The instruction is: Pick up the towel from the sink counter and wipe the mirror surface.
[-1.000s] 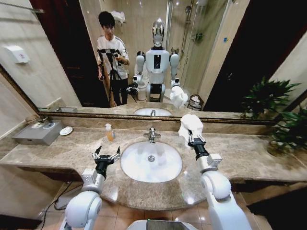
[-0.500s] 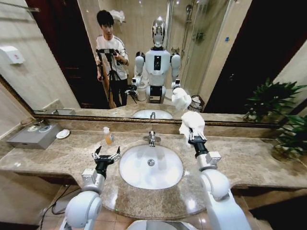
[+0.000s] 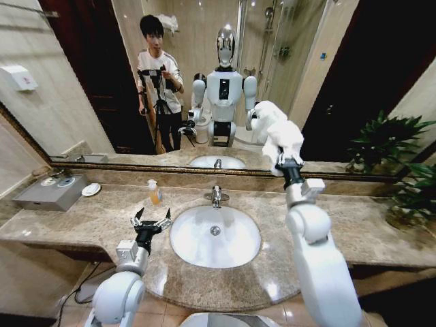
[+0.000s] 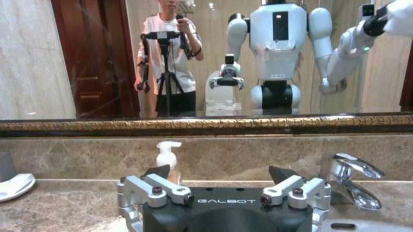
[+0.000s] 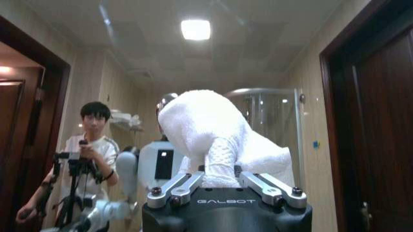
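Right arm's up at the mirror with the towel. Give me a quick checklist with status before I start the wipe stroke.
1. Towel clamped in right gripper: ok, fingers closed on a fold in the right wrist view.
2. Towel raised to the mirror, above its frame: ok.
3. Towel touching the glass: cannot tell.
4. Left gripper open, parked over the counter left of the basin: ok.
5. Faucet and soap bottle below the right arm's height: ok.

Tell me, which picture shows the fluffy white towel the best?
The right wrist view: the towel bulges up close, pinched in the right gripper. The head view shows the towel smaller, lifted up against the mirror. In the left wrist view, just a white corner peeks in at the edge.
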Robot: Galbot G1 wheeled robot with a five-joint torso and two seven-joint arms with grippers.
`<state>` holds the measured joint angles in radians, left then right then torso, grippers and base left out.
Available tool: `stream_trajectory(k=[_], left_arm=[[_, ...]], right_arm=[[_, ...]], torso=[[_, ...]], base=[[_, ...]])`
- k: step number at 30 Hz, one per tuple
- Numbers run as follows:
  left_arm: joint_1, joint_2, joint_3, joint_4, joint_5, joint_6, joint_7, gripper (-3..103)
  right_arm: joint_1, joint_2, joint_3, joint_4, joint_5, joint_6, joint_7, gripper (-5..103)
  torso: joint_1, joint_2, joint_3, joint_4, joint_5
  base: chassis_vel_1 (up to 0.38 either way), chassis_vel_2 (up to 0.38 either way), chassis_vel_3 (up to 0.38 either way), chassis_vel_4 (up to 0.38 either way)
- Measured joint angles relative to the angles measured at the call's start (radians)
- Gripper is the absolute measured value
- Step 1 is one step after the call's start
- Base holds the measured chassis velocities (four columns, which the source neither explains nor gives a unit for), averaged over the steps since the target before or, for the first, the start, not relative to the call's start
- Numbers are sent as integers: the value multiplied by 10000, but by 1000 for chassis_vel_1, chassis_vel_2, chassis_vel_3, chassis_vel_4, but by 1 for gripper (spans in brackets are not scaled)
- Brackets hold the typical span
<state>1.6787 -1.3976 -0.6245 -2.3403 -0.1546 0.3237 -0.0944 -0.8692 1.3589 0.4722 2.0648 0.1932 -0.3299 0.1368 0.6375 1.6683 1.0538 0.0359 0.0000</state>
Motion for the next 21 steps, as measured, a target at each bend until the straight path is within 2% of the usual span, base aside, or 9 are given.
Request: stream_trajectory(k=[10,21], left_arm=[[0,0,0,0,0,0,0,100],[0,0,0,0,0,0,0,100]], right_arm=[[1946,-151,-476,-1150,-30,-217,-128,12],[972,20,-706,-1577,-298,19,-543,12]], torso=[[0,0,0,2,-2],[-1,0,-1,0,0]], base=[[0,0,0,0],[0,0,0,0]])
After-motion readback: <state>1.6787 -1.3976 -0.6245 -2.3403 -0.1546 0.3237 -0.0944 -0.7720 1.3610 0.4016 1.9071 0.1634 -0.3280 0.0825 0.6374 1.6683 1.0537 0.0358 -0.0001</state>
